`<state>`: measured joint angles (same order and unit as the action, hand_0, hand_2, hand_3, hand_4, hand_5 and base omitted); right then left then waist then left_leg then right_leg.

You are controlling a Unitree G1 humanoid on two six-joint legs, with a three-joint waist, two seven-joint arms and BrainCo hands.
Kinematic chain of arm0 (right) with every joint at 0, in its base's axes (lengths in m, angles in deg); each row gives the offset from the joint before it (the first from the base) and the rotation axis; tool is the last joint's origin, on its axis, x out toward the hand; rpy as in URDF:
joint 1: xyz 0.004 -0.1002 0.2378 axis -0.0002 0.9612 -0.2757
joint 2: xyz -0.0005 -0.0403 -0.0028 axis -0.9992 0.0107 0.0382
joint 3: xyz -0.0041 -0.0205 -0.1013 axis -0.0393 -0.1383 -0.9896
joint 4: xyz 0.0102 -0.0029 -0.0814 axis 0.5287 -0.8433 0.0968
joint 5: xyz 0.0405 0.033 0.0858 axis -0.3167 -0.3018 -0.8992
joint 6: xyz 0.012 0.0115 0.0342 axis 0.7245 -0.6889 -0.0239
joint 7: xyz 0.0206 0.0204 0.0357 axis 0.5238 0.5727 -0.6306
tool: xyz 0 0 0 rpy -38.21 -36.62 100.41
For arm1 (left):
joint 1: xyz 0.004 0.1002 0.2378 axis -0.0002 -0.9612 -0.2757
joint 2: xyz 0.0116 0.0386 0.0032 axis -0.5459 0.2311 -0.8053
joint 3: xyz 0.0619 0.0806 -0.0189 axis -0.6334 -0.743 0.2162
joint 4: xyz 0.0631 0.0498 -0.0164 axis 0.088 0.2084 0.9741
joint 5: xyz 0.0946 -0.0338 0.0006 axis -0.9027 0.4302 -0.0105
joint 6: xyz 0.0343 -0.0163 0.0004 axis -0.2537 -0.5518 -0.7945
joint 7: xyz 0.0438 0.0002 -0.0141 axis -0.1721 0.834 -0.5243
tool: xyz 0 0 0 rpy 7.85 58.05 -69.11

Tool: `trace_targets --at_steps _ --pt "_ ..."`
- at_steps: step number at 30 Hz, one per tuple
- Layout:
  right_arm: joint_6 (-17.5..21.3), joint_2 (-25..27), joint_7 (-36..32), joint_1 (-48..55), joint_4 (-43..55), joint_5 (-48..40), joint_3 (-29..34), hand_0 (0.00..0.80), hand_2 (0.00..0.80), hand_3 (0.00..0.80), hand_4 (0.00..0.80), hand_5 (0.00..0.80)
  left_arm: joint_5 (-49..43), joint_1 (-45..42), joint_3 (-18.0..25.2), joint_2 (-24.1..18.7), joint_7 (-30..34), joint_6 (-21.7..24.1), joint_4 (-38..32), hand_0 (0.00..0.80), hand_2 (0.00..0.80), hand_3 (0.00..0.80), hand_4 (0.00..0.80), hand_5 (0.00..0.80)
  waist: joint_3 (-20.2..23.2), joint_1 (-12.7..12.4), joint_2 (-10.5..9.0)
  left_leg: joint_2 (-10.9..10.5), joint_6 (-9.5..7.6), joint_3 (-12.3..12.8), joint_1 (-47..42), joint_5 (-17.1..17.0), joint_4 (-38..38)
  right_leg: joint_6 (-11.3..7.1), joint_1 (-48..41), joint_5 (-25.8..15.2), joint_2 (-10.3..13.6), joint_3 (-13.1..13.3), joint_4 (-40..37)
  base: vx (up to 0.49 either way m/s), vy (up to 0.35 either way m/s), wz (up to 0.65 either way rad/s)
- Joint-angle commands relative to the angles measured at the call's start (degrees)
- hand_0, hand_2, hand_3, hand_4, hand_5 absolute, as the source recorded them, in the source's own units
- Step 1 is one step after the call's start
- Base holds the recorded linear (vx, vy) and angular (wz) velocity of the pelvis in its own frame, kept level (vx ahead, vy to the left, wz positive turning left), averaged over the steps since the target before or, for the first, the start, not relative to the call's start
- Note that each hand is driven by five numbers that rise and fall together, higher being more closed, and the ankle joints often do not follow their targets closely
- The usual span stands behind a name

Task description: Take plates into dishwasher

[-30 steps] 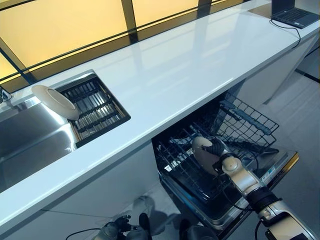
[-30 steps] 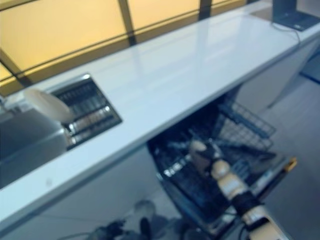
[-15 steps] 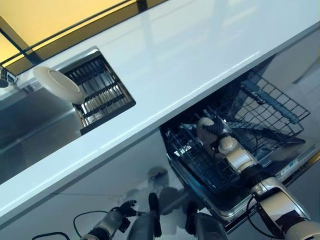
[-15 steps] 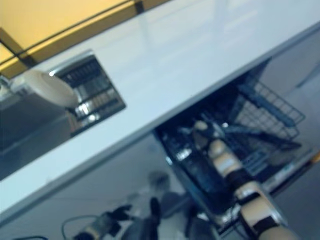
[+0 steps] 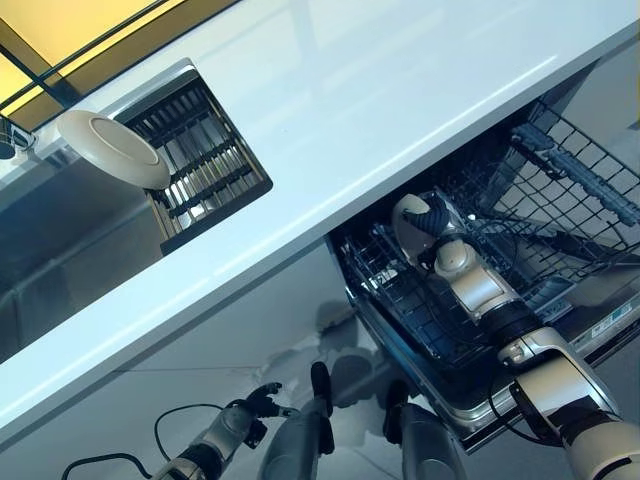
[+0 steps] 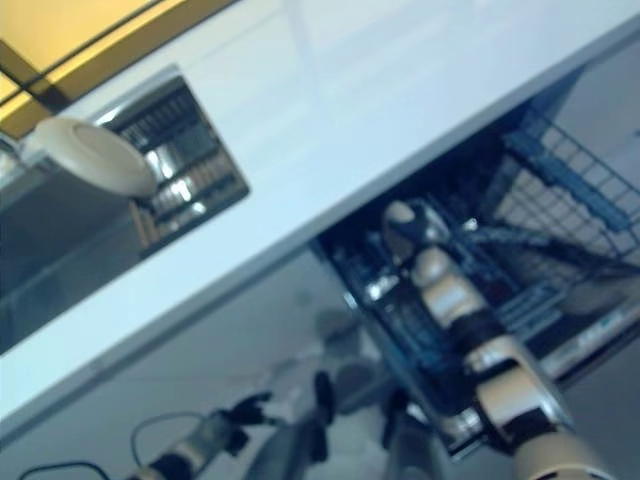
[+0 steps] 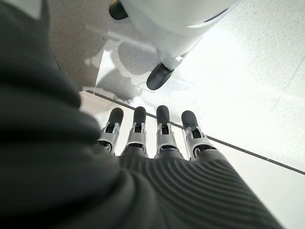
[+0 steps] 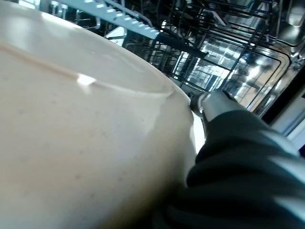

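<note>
left robot hand (image 7: 157, 138) | fingers straight | above pale floor (image 7: 248, 86)

Bright glare on countertop (image 5: 330, 90); right eye blurred.

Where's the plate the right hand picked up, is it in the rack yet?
The plate is in the right hand, held on edge over the near end of the dishwasher's lower rack, just under the counter edge. I cannot tell whether it is seated between the tines.

Plate goes deeper into the dishwasher rack

The right hand (image 5: 432, 222) now carries the cream plate (image 5: 410, 222) further in over the lower rack (image 5: 420, 310), close under the table (image 5: 330, 110) edge; the view itself shifts and tilts too.
</note>
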<state>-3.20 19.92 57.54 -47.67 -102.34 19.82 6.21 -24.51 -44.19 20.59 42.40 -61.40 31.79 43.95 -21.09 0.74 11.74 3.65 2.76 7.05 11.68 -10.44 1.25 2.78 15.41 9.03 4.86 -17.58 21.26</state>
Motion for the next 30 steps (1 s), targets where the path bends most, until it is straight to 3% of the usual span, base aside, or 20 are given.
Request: trace_targets --at_steps 1,8,14,30 --pt "-0.39 -0.85 -0.50 0.09 -2.51 -0.14 -3.90 0.800 0.800 0.800 0.800 0.800 3.34 2.71 -0.36 -0.57 -1.22 0.26 -0.73 0.000 0.000 0.000 0.000 0.000 -3.38 -0.39 -3.50 -3.58 0.33 0.99 -2.79 5.57 2.65 1.43 -9.11 -0.52 -3.27 0.24 -14.93 0.000 0.000 0.00" --pt "0.97 -3.05 1.41 1.92 -1.17 -0.07 -4.93 0.800 0.800 0.800 0.800 0.800 4.11 3.84 -0.39 -0.26 -1.88 -0.26 -0.56 0.000 0.000 0.000 0.000 0.000 -3.65 -0.11 -3.64 -3.75 0.03 1.11 -3.17 5.61 3.13 1.26 -8.58 -0.68 -3.23 0.39 -14.75 0.000 0.000 0.00" --pt "1.48 -3.58 4.66 3.23 0.75 5.01 -5.46 0.800 0.800 0.800 0.800 0.800 4.41 4.23 -0.48 0.26 -2.24 -0.33 -0.16 0.000 0.000 0.000 0.000 0.000 -3.66 0.16 -3.88 -3.83 -0.21 1.24 -3.55 5.65 3.72 1.01 -8.33 -0.80 -3.33 0.59 -14.73 0.000 0.000 0.00" --pt "2.92 -5.18 3.65 7.07 4.52 7.51 -7.54 0.800 0.800 0.800 0.800 0.800 3.44 4.79 -0.05 0.48 -2.93 -1.24 0.17 0.000 0.000 0.000 0.000 0.000 -3.51 0.30 -5.53 -3.81 -0.64 1.33 -4.01 6.43 3.75 0.47 -8.74 -1.38 -3.59 0.46 -15.68 0.000 0.000 0.00"
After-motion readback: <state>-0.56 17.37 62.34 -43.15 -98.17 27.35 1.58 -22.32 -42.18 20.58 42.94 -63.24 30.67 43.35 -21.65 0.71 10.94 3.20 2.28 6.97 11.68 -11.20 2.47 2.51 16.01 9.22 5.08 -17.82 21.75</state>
